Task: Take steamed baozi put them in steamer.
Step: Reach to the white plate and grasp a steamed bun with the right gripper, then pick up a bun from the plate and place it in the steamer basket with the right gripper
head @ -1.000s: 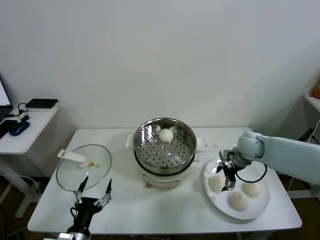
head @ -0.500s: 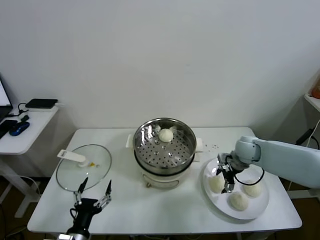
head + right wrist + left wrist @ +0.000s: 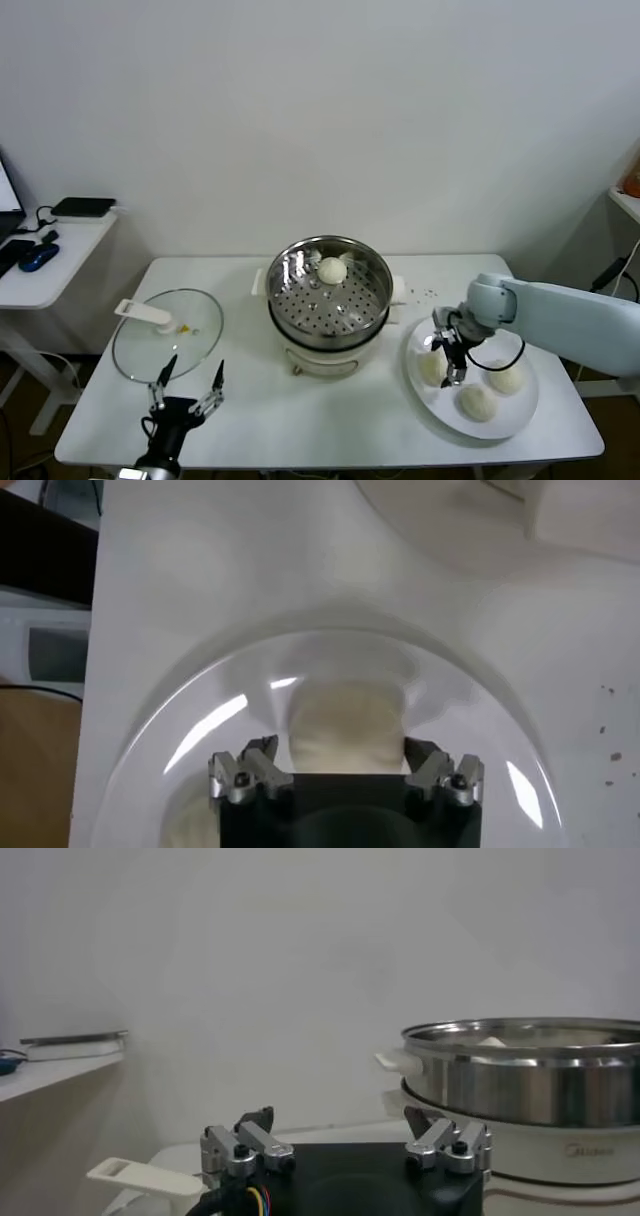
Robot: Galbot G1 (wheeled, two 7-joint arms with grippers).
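Observation:
The steamer (image 3: 330,290) stands mid-table on its white cooker base, with one baozi (image 3: 332,270) at the back of its perforated floor. Three more baozi lie on the white plate (image 3: 522,418): one on its left side (image 3: 431,368), one on its right side (image 3: 506,378), one at the front (image 3: 477,402). My right gripper (image 3: 447,355) is low over the left one. In the right wrist view the gripper (image 3: 343,755) is open, its fingers on either side of that baozi (image 3: 345,720). My left gripper (image 3: 187,385) is parked open and empty at the front left; it also shows in the left wrist view (image 3: 340,1123).
The round glass lid (image 3: 167,333) with a white handle lies flat at the table's left, just behind my left gripper. The steamer's wall (image 3: 530,1073) rises ahead in the left wrist view. A side desk (image 3: 50,260) stands beyond the table's left edge.
My right gripper has moved slightly left and down onto the plate's left baozi. The left arm, steamer and lid have not moved.

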